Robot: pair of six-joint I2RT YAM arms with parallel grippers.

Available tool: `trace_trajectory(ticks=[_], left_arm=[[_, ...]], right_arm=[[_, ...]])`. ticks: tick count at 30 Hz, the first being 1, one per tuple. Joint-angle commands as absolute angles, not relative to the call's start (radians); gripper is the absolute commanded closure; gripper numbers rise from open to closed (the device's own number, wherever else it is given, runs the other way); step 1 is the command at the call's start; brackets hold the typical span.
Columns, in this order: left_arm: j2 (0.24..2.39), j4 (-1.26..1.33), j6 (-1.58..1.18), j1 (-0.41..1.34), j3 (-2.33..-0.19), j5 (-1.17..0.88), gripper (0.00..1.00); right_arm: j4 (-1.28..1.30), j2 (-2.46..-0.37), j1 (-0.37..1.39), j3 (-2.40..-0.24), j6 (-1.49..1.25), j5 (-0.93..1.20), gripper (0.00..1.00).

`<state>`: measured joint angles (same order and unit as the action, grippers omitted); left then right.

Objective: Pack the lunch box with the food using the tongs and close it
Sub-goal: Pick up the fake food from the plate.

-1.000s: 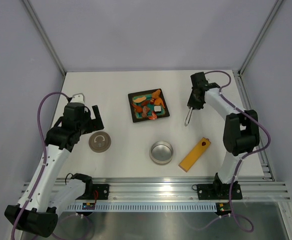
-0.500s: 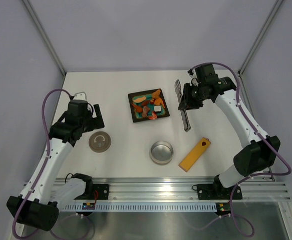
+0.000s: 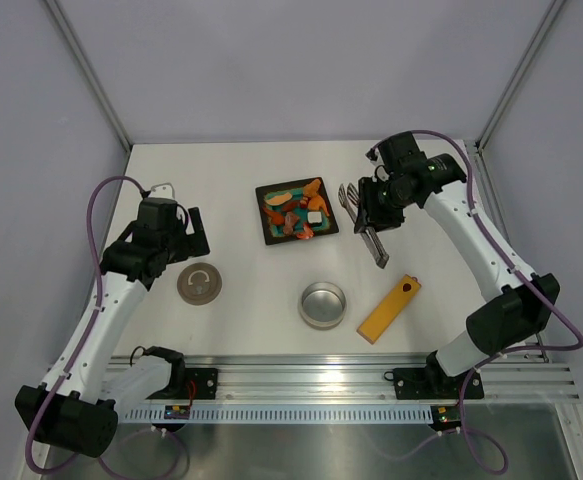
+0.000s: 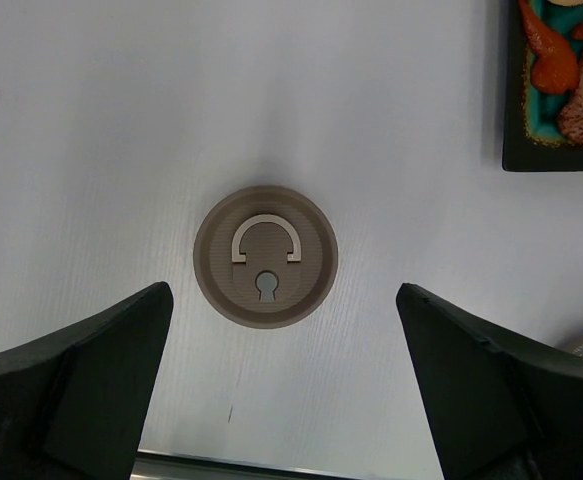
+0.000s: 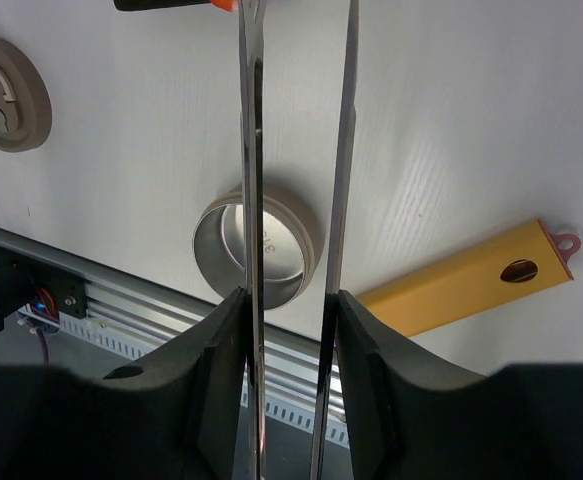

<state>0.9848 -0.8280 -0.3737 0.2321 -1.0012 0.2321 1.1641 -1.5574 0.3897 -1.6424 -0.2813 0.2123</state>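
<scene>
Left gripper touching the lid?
Apart. Left wrist view: the lid lies flat on the table, bare white surface showing between it and both open fingers of the left gripper.

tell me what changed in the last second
The right gripper swung toward the plate, turning the tongs it holds from hanging down to lying nearly level, tips by the plate, their arms now spread. The left gripper shifted slightly, open above the lid. The lunch box, food and lid stayed put.

I see a white desk (image 3: 221,165), plain pale grey walls (image 3: 301,60) on three sides, metal corner posts (image 3: 86,70), an aluminium rail (image 3: 311,380) along the near edge, and soft, even light.
</scene>
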Motion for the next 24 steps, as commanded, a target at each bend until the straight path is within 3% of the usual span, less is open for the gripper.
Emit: trace_trajectory(ticks=[1,14,24], left_arm=[[0.98,-0.784,-0.377,0.23,-1.04,0.23,0.01],[0.979,-0.781,-0.391,0.23,-1.02,0.235,0.01],[0.965,-0.79,-0.399,0.23,-1.015,0.232,0.01]], right_arm=[[1.19,-1.583,0.429,-1.686,-0.275,0.149,0.53],[1.106,-1.578,0.449,-1.649,-0.313,0.069,0.53],[1.051,-1.699,0.508,-1.732,-0.331,0.017,0.53]])
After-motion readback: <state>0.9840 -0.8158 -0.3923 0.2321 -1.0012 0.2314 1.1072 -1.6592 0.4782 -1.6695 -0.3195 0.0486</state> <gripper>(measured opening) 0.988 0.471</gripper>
